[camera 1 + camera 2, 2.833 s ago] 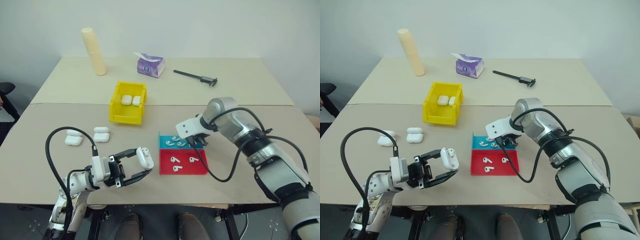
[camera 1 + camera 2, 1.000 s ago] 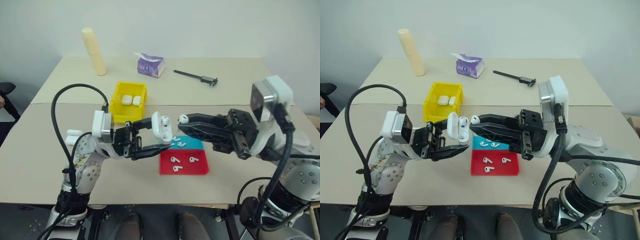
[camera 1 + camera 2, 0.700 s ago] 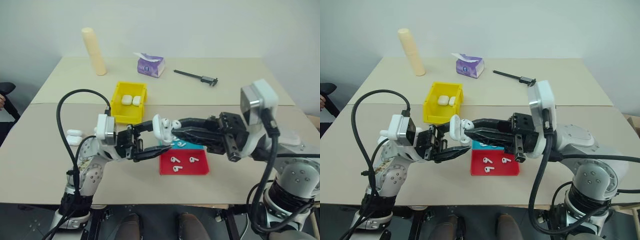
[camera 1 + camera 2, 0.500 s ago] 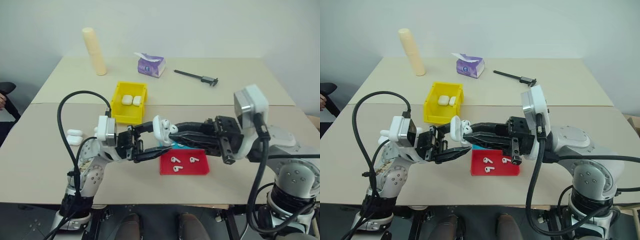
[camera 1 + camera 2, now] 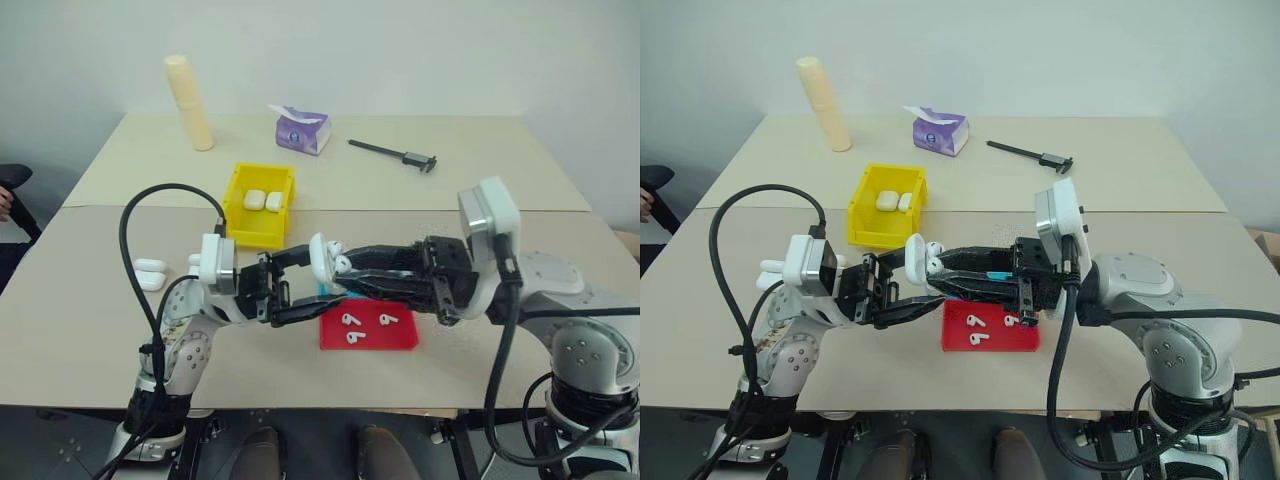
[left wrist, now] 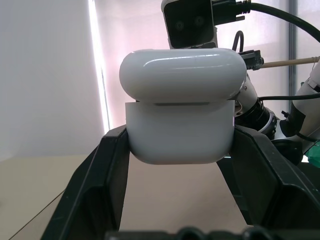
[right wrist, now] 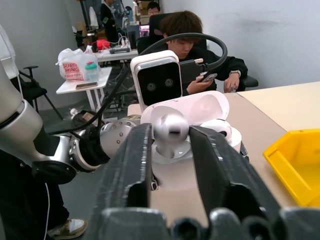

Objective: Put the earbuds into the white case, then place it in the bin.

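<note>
Two glossy white cases [image 5: 149, 273] lie on the matte beige table [image 5: 90, 320] at the left. The left gripper [image 5: 296, 284] is clamped on the case [image 6: 180, 120], a smooth rounded white shell held above the table, its flip lid hinged up; its black fingers [image 6: 95, 195] press both flanks. One earbud [image 7: 216, 128] sits seated in it. Behind, the bin [image 5: 256, 205], bright yellow hard plastic with tall walls, holds two more cases [image 5: 262, 200]. The right gripper [image 7: 170, 131] reaches level to the case mouth; its fingers [image 7: 134, 165] stand slightly apart on either side of a second earbud [image 7: 171, 129], a shiny rounded white bulb, at the opening; I cannot tell whether they pinch it. Below lies a shallow blue-and-red tray [image 5: 400, 338] with three earbuds [image 5: 350, 320] on the red half.
</note>
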